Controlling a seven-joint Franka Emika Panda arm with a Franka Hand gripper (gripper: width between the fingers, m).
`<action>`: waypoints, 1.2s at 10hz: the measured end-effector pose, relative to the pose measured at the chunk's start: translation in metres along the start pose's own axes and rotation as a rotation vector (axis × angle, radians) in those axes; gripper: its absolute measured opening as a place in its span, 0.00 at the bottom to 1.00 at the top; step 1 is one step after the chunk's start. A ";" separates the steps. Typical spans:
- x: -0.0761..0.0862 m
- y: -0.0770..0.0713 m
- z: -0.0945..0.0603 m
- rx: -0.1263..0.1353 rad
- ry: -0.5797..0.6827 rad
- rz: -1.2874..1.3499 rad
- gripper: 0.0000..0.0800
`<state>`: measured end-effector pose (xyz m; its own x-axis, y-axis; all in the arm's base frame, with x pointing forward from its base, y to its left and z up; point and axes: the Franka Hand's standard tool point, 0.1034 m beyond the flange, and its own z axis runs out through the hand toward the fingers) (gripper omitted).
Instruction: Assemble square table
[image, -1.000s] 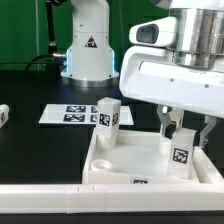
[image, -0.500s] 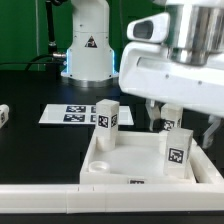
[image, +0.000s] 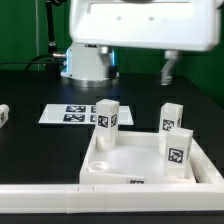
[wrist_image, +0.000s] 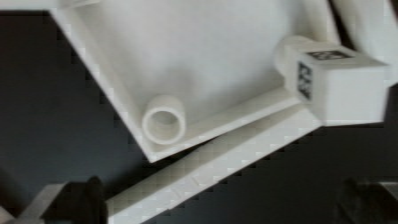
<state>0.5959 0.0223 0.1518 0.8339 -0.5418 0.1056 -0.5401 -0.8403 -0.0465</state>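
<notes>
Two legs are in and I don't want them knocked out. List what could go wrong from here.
1. The legs stand upright in the tabletop corners; they may be only loosely seated, so a nudge could tip them.
2. One more leg lies at the exterior view's left edge, a long reach.
3. The near socket sits close to the border bar, leaving little gripper room.

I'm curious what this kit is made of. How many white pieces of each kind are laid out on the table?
Square tabletop: 1
Block legs: 4
Marker board: 1
Long border bar: 1
Total: 7
</notes>
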 end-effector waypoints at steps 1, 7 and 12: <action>-0.002 -0.003 0.000 0.001 -0.001 0.008 0.81; -0.012 0.082 0.001 0.011 -0.006 -0.277 0.81; -0.004 0.103 0.000 0.011 0.004 -0.323 0.81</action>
<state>0.5367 -0.0622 0.1463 0.9615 -0.2468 0.1207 -0.2461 -0.9690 -0.0203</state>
